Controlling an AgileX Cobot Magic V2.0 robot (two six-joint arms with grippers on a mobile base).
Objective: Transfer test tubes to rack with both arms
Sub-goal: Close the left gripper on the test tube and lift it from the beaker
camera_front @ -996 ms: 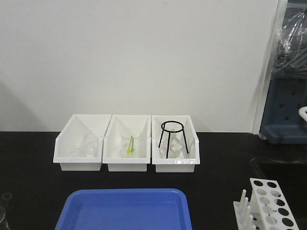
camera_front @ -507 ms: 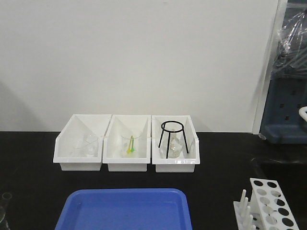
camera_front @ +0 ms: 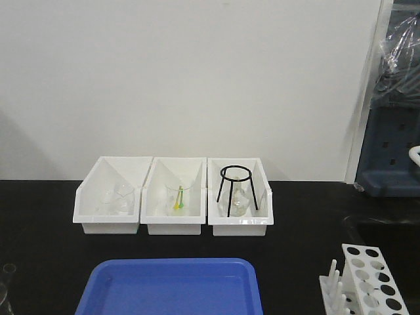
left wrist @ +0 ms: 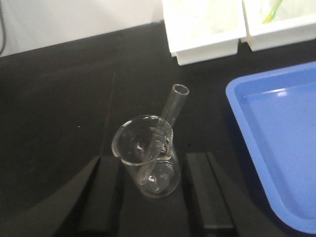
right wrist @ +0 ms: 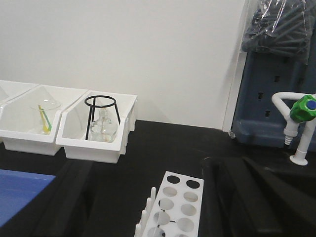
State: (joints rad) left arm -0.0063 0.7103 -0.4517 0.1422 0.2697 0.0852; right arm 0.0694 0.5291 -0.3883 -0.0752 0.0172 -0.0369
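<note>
A single clear test tube (left wrist: 170, 111) leans inside a glass beaker (left wrist: 121, 140) on the black table, its round rim sticking out toward the upper right. My left gripper (left wrist: 155, 197) is open, and its black fingers (left wrist: 106, 192) stand on either side of the beaker without touching it. The white rack (right wrist: 177, 205) lies low between the open fingers (right wrist: 232, 197) of my right gripper (right wrist: 148, 207); the holes that show hold no tubes, and white pegs line its left side. In the front view the rack (camera_front: 371, 279) sits at the bottom right.
Three white bins (camera_front: 108, 223) stand in a row at the back, holding flasks, a beaker and a black tripod (camera_front: 235, 174). A blue tray (camera_front: 170, 289) lies front centre, right of the beaker. A sink edge (camera_front: 380, 230) and a green-knobbed tap (right wrist: 303, 111) are at the right.
</note>
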